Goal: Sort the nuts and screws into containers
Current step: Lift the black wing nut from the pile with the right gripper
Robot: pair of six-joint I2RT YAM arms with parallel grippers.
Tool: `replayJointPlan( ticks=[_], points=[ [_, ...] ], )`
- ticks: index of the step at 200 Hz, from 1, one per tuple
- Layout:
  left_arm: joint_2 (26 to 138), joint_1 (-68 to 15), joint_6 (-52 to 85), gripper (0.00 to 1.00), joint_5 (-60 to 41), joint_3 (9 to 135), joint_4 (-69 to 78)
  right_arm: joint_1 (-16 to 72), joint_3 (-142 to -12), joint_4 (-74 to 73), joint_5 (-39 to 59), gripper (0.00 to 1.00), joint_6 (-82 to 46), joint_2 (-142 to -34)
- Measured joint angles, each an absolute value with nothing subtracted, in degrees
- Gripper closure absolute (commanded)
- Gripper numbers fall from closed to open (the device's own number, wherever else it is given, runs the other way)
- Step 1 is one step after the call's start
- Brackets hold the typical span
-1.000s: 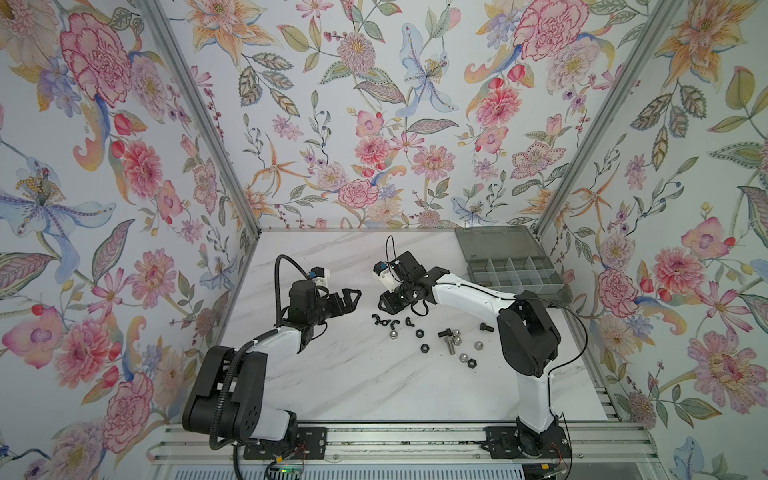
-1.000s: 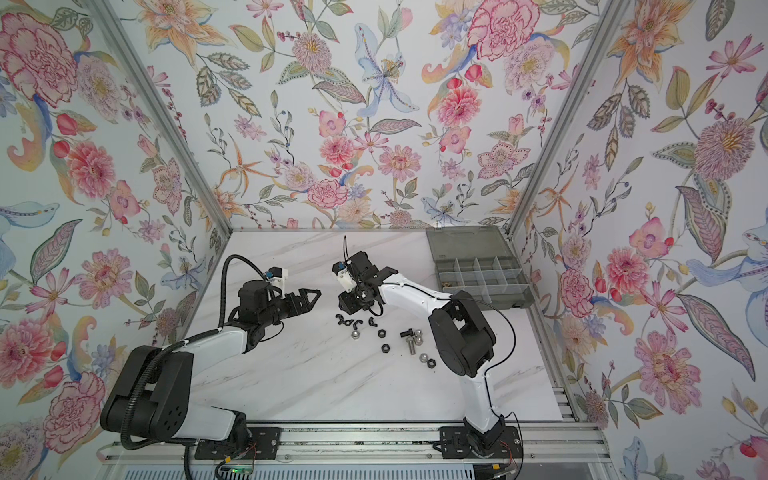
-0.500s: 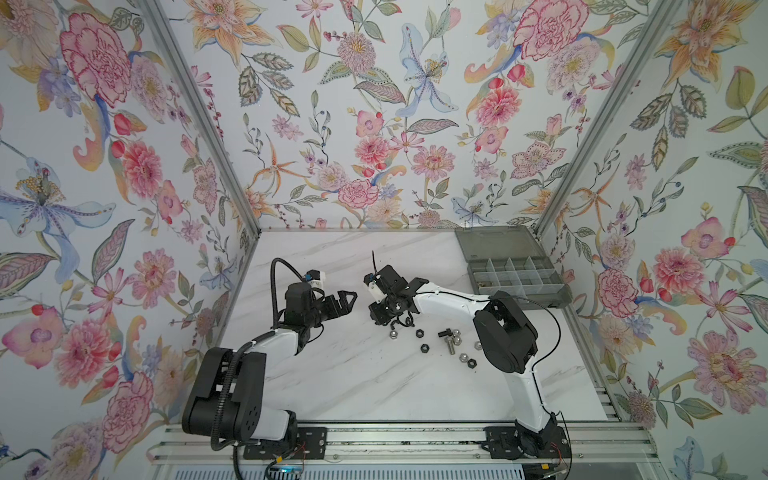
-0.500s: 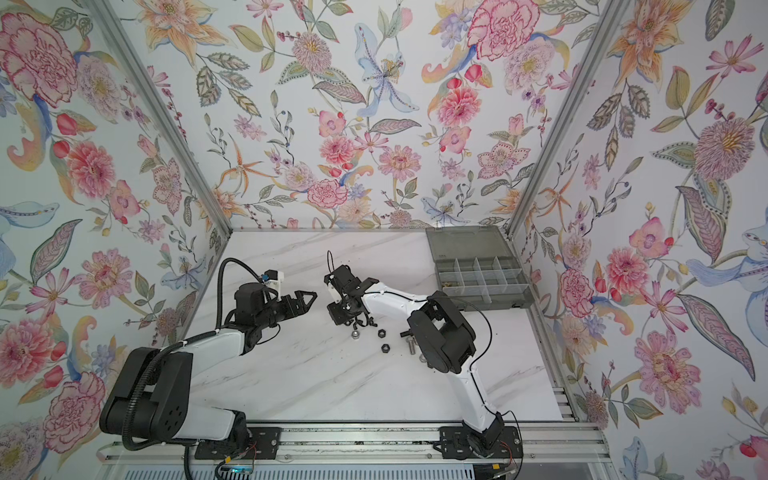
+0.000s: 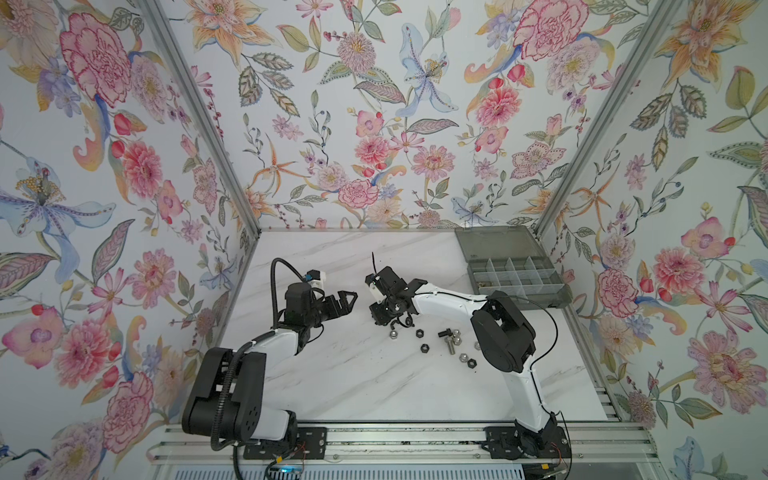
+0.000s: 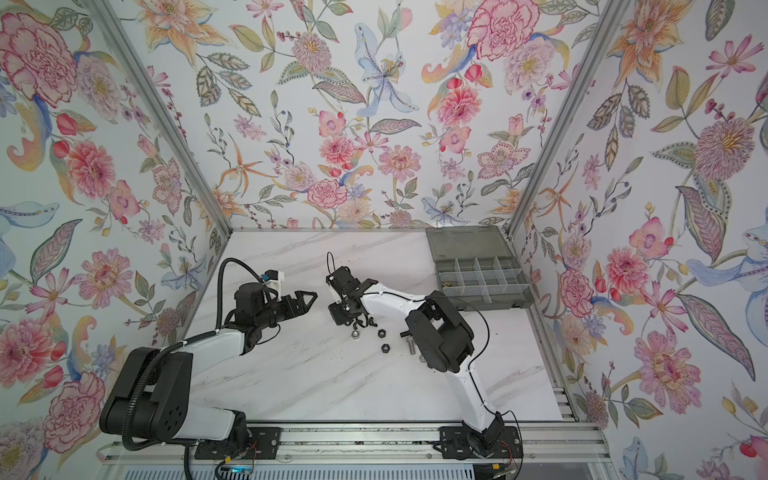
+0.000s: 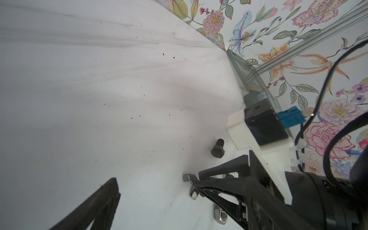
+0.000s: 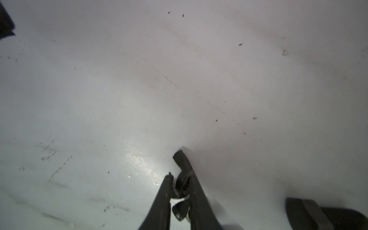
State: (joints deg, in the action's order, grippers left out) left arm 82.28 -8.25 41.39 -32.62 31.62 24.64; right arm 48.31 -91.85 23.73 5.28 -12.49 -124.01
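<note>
My right gripper is shut on a black winged nut right at the table surface; one wing sticks out past the fingertips. In both top views this gripper points down near the middle of the table, at the left end of a row of loose nuts and screws. Among them are a silver nut, black hex nuts, a black screw and a silver screw. My left gripper hovers open just left of it, holding nothing. The containers lie at the back right.
The organiser's flat lid lies open against the back wall. In the left wrist view a black screw and a silver hex nut lie beside the right gripper's fingers. Floral walls close in the table on three sides.
My right gripper has dropped to the table, a little towards the front, and its jaws have closed on the winged nut. The left arm has barely moved.
</note>
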Motion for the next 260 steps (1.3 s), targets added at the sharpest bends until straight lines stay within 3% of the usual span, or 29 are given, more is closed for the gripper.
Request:
replayJointPlan(
  ticks=[178,260],
  points=[
    [82.3,-8.3,41.4,0.01,-32.6,31.6,24.7,48.4,-92.0,23.7,3.8,0.84,-12.5,-125.0],
    [82.3,-8.3,41.4,0.01,-32.6,31.6,24.7,48.4,-92.3,23.5,3.4,0.93,-12.5,-125.0]
  ],
)
